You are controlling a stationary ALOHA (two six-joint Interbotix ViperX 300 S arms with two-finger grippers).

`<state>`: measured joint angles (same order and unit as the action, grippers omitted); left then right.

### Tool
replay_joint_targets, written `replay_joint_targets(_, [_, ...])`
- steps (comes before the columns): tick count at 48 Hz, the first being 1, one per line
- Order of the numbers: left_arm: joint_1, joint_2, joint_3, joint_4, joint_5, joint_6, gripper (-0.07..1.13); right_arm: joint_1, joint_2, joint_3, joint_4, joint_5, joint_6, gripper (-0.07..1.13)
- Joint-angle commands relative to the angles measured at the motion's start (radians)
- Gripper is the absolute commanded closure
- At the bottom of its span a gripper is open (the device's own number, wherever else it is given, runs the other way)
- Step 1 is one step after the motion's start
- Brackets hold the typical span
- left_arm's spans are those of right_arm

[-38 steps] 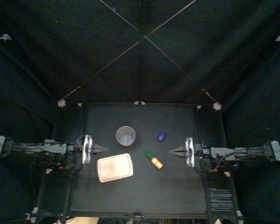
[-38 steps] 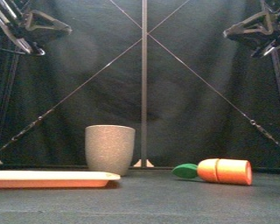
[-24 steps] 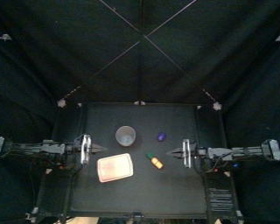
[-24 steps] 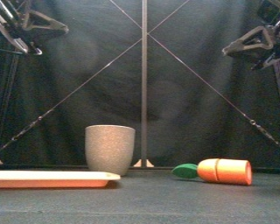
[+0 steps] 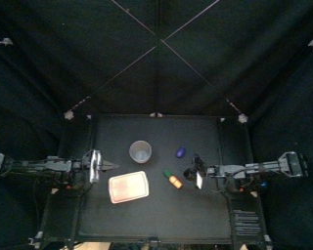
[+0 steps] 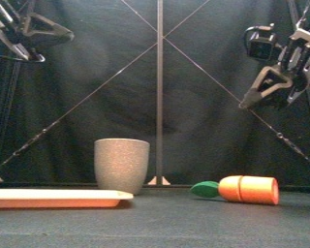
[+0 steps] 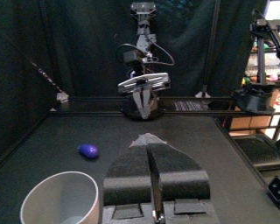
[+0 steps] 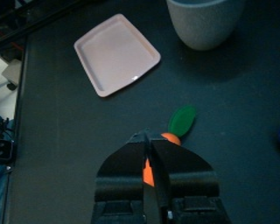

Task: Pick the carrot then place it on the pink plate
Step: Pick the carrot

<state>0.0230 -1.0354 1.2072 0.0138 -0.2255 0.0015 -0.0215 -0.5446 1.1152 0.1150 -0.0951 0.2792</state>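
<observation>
Two claws clenched, empty: left claw (image 7: 150, 142) at rest, right claw (image 8: 146, 138) above carrot (image 6: 251, 189).

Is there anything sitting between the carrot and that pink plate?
No. In the top view the black table between the carrot and the pink plate is bare; the grey cup stands farther back, off that line.
</observation>
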Motion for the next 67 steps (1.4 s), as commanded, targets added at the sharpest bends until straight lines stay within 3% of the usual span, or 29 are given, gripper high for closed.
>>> replay_joint_targets(1, [0.002, 0.0, -0.018, 0.002, -0.005, 0.003, 1.07, -0.002, 0.038, -0.021, 0.006, -0.003, 0.023, 0.64])
replay_joint_targets(11, [0.003, 0.0, -0.018, 0.002, -0.003, 0.003, 1.07, 0.006, 0.141, -0.057, 0.008, -0.009, 0.028, 0.22])
replay_joint_targets(21, [0.003, 0.0, -0.015, 0.002, -0.005, 0.002, 1.07, 0.005, 0.284, -0.107, 0.009, -0.002, 0.028, 0.01])
replay_joint_targets(55, [0.009, -0.003, -0.015, 0.002, -0.005, 0.003, 1.07, 0.029, 0.5, -0.195, 0.009, 0.094, 0.028, 0.03])
replay_joint_targets(61, [0.012, -0.002, -0.015, 0.002, -0.005, 0.003, 1.07, 0.038, 0.509, -0.212, 0.008, 0.095, 0.028, 0.09])
replay_joint_targets(67, [0.015, -0.005, -0.015, 0.002, -0.005, 0.003, 1.07, 0.043, 0.512, -0.242, 0.005, 0.103, 0.026, 0.25])
